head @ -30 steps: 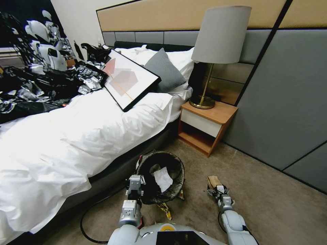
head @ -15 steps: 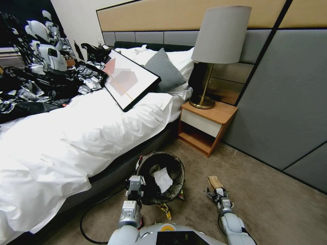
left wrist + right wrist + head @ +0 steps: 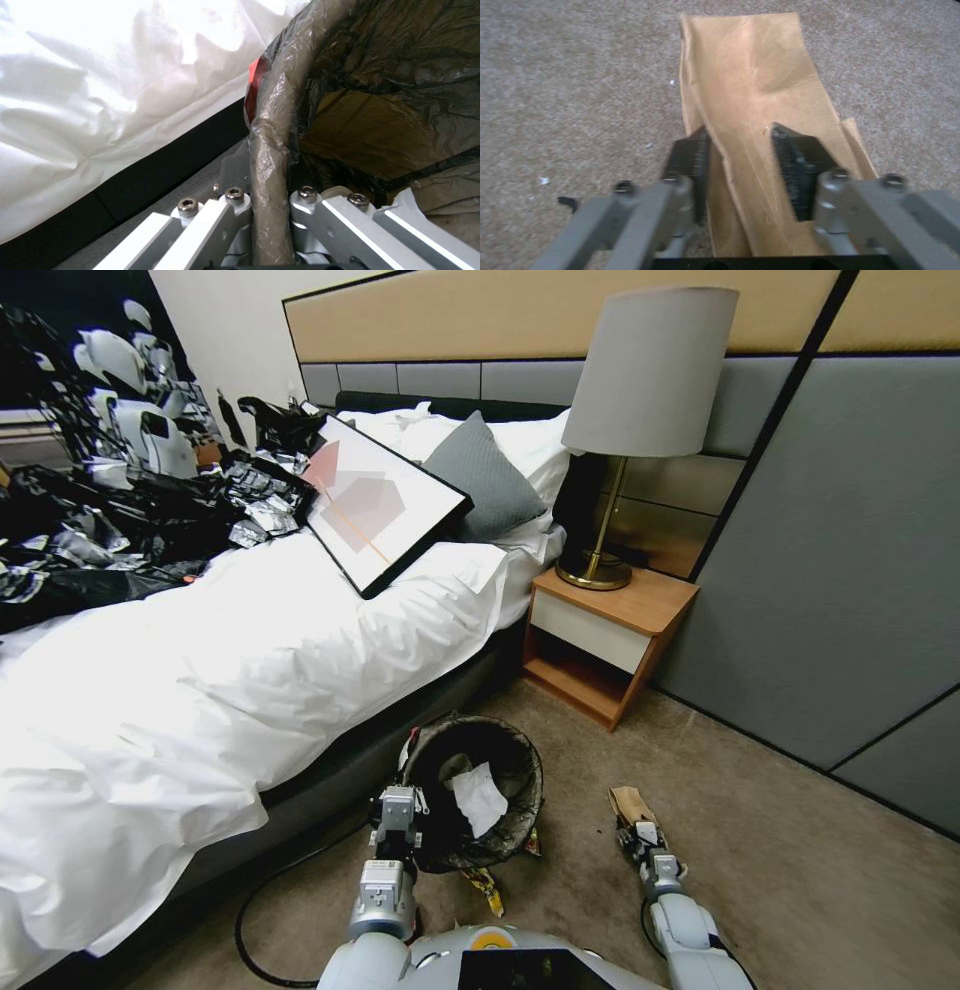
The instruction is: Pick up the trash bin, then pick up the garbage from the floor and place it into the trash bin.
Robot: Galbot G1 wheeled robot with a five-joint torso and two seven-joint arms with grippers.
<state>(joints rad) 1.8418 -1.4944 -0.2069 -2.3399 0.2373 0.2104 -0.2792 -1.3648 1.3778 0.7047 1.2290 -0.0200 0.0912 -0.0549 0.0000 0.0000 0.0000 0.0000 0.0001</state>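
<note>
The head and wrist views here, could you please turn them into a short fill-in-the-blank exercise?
1. The left gripper is shut on the ____ of the trash bin.
2. The right gripper has its fingers either side of a brown paper ____.
3. A white paper slip lies ____ the bin.
4. The lamp stands on the ____.

Missing words: rim; bag; inside; nightstand

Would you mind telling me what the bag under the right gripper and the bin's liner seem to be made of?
The brown bag looks like matte kraft paper: it holds sharp creases and shows no gloss. The liner over the trash bin rim looks like thin, glossy black plastic film, wrinkled and stretched translucent where the left gripper clamps it.
</note>
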